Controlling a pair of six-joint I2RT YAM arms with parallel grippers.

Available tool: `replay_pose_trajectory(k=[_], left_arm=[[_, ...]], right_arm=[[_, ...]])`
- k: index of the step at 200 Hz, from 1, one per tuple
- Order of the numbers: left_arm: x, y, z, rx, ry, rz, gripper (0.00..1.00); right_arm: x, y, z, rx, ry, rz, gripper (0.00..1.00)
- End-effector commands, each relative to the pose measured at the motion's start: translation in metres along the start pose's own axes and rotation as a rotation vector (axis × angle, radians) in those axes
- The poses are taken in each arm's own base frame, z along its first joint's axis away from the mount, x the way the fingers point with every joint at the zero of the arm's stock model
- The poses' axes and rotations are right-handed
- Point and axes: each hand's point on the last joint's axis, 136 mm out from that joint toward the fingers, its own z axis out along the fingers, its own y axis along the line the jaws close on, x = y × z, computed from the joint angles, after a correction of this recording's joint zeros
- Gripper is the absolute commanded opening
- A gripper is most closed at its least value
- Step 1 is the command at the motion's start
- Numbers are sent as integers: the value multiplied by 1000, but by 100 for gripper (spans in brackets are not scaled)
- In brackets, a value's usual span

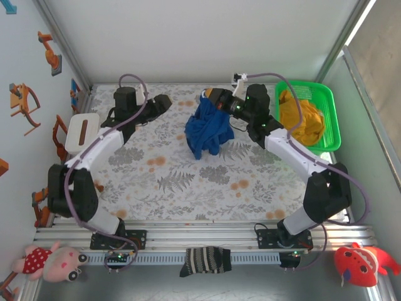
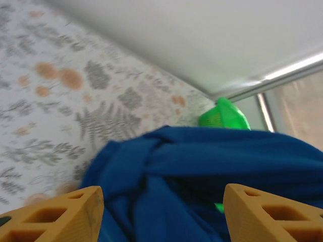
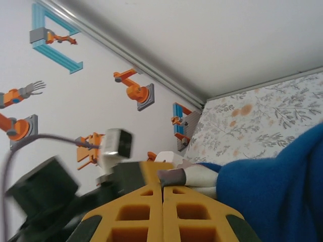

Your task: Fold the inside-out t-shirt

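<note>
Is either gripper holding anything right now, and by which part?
The right gripper pinches the blue t-shirt at its bunched top, the rest hanging below. The left gripper is open and holds nothing.

The two yellow fingers [image 2: 55,214] stand wide apart at the bottom corners. Beyond the gap between them sits the bunched inside-out t-shirt [image 2: 202,176] (deep blue, heavily creased). A green basket [image 2: 224,116] peeks out behind it, at the far edge of the fern-patterned worktop [image 2: 60,101].
</note>
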Motion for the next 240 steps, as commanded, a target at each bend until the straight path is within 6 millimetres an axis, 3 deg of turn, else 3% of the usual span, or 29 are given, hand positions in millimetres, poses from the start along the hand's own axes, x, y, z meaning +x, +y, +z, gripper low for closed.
replay_pose_trajectory(k=[1, 29, 60, 89, 114, 132, 148, 179, 215, 240], left_arm=[[35, -18, 9, 0, 17, 60, 65], [65, -49, 36, 20, 65, 149, 65], [109, -52, 81, 3, 175, 170, 65], [172, -24, 105, -72, 324, 213, 52], [216, 13, 99, -151, 402, 204, 52], [232, 33, 84, -190, 432, 198, 55], [232, 42, 67, -223, 434, 224, 58], [194, 41, 31, -231, 350, 235, 65], [132, 18, -3, -175, 188, 206, 73], [114, -3, -2, -122, 164, 234, 74]], right_arm=[[-15, 5, 2, -21, -65, 4, 0], [-12, -3, 5, -4, -69, 26, 0], [-16, -1, 6, 0, -82, 41, 0], [-35, 21, 6, -33, -104, 25, 0], [-58, 53, 6, -90, -118, -2, 0], [-67, 71, 3, -128, -120, -15, 0], [-66, 75, -4, -136, -116, -22, 0], [-47, 55, -21, -132, -91, -16, 0], [-18, 27, -31, -159, -35, -10, 0], [-8, 14, -27, -154, -8, 12, 0]])
